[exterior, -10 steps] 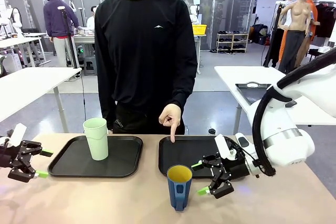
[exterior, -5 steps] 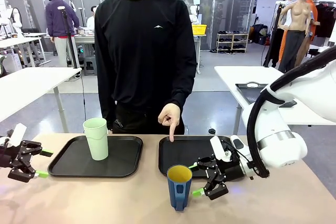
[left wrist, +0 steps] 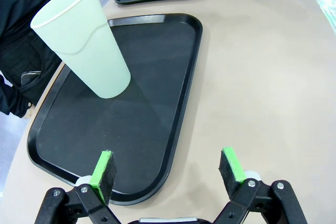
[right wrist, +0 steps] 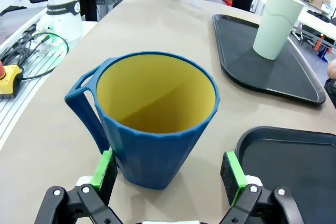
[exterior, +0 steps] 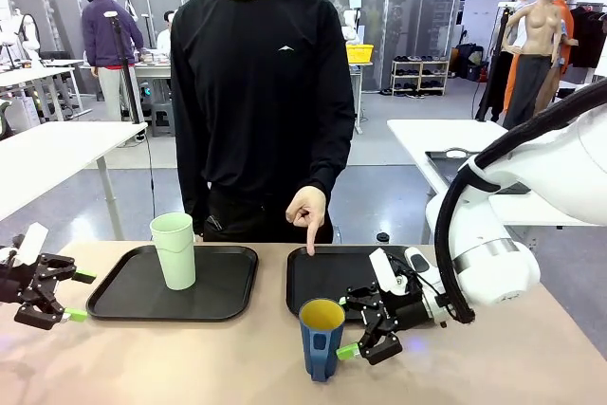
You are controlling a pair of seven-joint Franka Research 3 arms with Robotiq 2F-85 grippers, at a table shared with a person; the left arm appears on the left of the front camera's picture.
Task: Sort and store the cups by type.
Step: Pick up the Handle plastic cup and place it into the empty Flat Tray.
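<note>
Currently I see the right gripper, jaws wide, just beside the blue cup; its base is in full view. Left gripper gapes too.

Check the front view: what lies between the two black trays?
Only bare table between the left tray and the right tray.

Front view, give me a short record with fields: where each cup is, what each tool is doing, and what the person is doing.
green cup: upright on the left tray
blue cup: upright on the bare table, just in front of the right tray
right tool: open, beside the blue cup, not gripping it
left tool: open, holding nothing, near the table's left edge
person's hand: one finger pointing down at the right tray
</note>
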